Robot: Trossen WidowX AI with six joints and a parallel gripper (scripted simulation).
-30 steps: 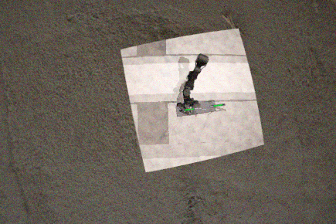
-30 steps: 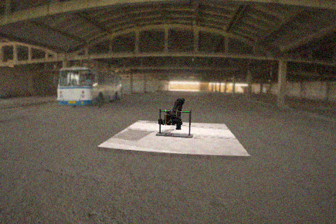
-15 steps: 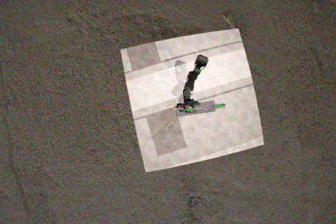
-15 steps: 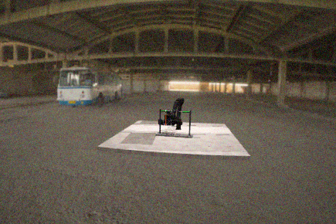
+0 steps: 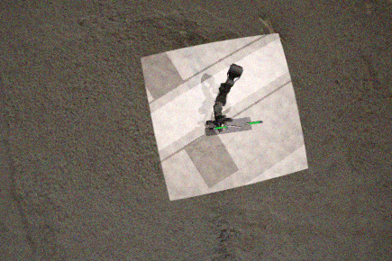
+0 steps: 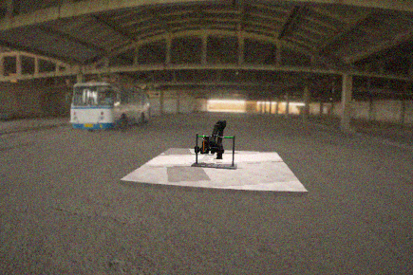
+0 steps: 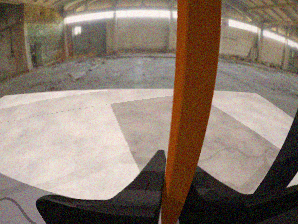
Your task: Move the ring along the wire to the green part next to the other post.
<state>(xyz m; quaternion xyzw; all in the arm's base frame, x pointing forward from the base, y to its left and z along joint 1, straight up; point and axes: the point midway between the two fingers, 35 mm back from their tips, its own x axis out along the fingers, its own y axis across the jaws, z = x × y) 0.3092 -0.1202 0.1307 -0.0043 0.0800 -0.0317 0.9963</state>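
The orange handle (image 6: 203, 143) (image 7: 196, 65) hangs upright near the left post (image 6: 197, 158). My gripper (image 7: 166, 156) is shut on it, a finger against each side in the wrist view. The left green part (image 5: 220, 128) (image 6: 201, 137) of the wire is above the handle in the exterior view. The far green part (image 5: 255, 122) (image 6: 229, 137) is by the right post (image 6: 234, 152). The thin grey part runs between them and is partly hidden by the arm in the exterior view. The ring is too small to make out, so its place around the wire cannot be told.
Both posts stand on a flat grey base (image 6: 215, 166). The arm (image 5: 223, 92) reaches in from behind the wire, close to the left post. A dark post (image 7: 284, 165) rises close to the right finger in the wrist view.
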